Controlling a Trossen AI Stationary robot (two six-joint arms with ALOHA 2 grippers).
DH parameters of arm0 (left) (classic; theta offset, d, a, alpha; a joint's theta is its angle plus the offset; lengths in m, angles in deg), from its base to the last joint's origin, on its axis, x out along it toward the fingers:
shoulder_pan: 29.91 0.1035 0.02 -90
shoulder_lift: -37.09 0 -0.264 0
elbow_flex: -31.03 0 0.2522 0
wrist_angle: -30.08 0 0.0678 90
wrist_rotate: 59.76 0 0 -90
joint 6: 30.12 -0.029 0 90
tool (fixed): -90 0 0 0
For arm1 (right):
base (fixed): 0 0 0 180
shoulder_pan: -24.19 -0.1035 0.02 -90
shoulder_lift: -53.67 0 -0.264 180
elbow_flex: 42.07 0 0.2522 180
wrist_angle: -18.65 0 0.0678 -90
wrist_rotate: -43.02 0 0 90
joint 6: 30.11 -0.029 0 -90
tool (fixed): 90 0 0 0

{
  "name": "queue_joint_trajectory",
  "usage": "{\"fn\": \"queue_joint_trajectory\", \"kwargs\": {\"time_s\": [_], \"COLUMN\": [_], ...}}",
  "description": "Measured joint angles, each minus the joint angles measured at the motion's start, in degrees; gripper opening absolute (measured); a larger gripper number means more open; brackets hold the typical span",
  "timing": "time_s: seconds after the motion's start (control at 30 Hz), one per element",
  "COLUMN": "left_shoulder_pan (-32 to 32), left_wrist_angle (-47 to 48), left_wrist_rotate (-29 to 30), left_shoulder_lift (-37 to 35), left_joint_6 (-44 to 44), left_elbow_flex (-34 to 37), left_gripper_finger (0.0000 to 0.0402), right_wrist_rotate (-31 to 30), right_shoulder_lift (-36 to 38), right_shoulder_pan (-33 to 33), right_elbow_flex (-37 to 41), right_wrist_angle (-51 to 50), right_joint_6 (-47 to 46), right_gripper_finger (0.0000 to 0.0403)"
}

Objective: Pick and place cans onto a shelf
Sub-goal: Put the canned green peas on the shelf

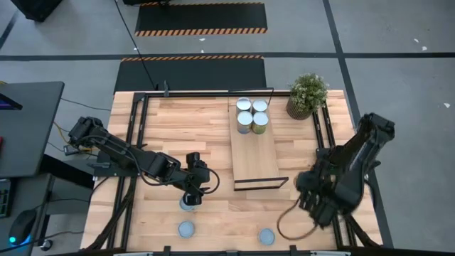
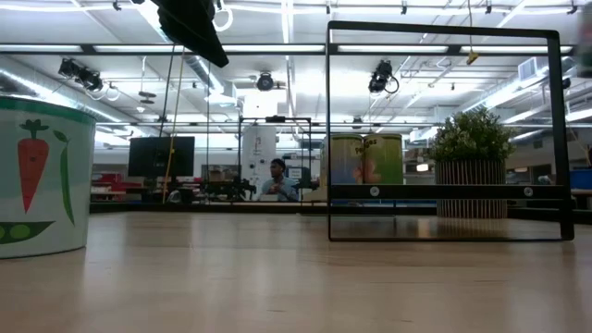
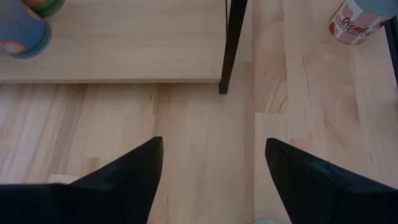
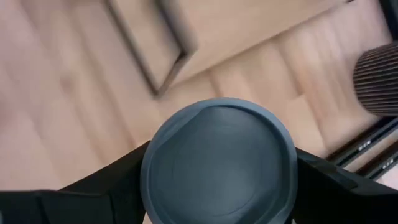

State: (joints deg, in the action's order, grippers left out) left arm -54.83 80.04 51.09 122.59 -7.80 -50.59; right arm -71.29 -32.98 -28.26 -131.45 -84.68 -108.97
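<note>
8 cans (image 1: pixel 252 115) total: 4 on shelf (image 1: pixel 254 165), 3 on worktop (image 1: pixel 163 128), 1 in right gripper (image 4: pixel 219 186). 1 plant (image 1: pixel 307 94). 2 arms.

potted green plant (image 1: pixel 307 94) at the table's (image 1: pixel 170 128) far right corner, a seated person (image 2: pixel 276 180) in the room beyond

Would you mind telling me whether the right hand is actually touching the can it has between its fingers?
Touching. The right wrist view shows the right hand with its dark fingers pressed against both sides of the can, no gap visible.
</note>
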Motion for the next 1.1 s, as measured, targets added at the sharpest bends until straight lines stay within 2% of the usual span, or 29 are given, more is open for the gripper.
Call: {"fn": "queue_joint_trajectory", "kwargs": {"time_s": [0.4, 0.6, 0.83, 0.97, 1.1], "left_shoulder_pan": [0.00, 0.00, 0.00, 0.00, 0.00], "left_wrist_angle": [0.02, -0.01, 0.00, 0.02, 0.02], "left_wrist_rotate": [0.74, 4.05, 5.04, 5.03, 5.06], "left_shoulder_lift": [0.00, 0.00, 0.00, 0.00, 0.00], "left_joint_6": [2.06, 2.57, 5.32, 5.60, 5.71], "left_elbow_flex": [0.00, 0.00, 0.00, 0.00, 0.00], "left_gripper_finger": [0.0288, 0.0288, 0.0288, 0.0288, 0.0288], "right_wrist_rotate": [-6.20, -6.33, -2.54, 1.24, 1.60], "right_shoulder_lift": [12.96, 15.19, 11.97, 8.36, 4.58], "right_shoulder_pan": [20.12, 32.95, 46.97, 50.86, 53.63], "right_elbow_flex": [9.13, 9.80, 10.86, 13.13, 14.69], "right_wrist_angle": [0.17, 9.26, 24.88, 32.40, 34.24], "right_joint_6": [10.17, 23.79, 36.16, 41.34, 41.73], "right_gripper_finger": [0.0307, 0.0308, 0.0308, 0.0308, 0.0309]}}
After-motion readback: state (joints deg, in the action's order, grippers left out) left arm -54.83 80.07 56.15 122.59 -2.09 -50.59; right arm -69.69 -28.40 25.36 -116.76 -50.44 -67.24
